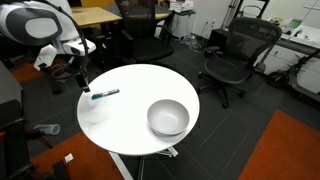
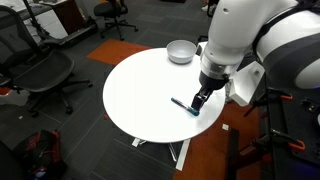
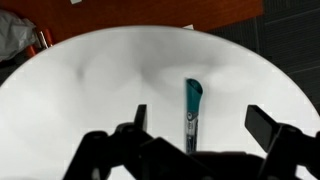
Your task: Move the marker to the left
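The marker (image 3: 191, 110) is a thin dark stick with a teal cap. It lies flat on the round white table (image 1: 130, 125). It also shows in both exterior views (image 1: 105, 94) (image 2: 183, 105), near the table's edge. My gripper (image 3: 197, 125) is open, with one finger on each side of the marker, and hovers above it. In an exterior view the gripper (image 2: 201, 100) hangs over the marker's end. In an exterior view (image 1: 82, 82) it sits just beside the marker. The fingers do not touch the marker.
A grey bowl (image 1: 168, 117) stands on the table, also seen in an exterior view (image 2: 181, 51). Black office chairs (image 1: 235, 55) (image 2: 45, 75) stand around the table. Desks stand behind (image 1: 95, 16).
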### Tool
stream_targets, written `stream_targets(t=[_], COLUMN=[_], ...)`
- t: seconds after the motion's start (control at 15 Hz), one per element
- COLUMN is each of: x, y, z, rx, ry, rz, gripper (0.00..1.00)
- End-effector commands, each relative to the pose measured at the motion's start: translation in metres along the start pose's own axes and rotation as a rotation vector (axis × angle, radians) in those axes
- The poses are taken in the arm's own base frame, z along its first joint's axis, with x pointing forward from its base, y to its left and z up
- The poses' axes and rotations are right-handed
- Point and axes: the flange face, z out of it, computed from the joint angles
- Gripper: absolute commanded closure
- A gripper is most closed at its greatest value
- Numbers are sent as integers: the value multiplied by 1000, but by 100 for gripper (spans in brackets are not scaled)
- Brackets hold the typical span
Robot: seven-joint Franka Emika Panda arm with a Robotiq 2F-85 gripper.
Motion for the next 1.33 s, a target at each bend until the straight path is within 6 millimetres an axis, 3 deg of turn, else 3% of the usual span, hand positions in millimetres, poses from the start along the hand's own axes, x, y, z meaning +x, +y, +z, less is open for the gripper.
stream_targets(t=[0.0,0.47,1.27], x=[18,40,62], y=[-15,-18,-11], z=[15,38,57], rx=[-12,-28,-5], ry=[11,6,-17], rz=[3,3,65], gripper=[0,0,0])
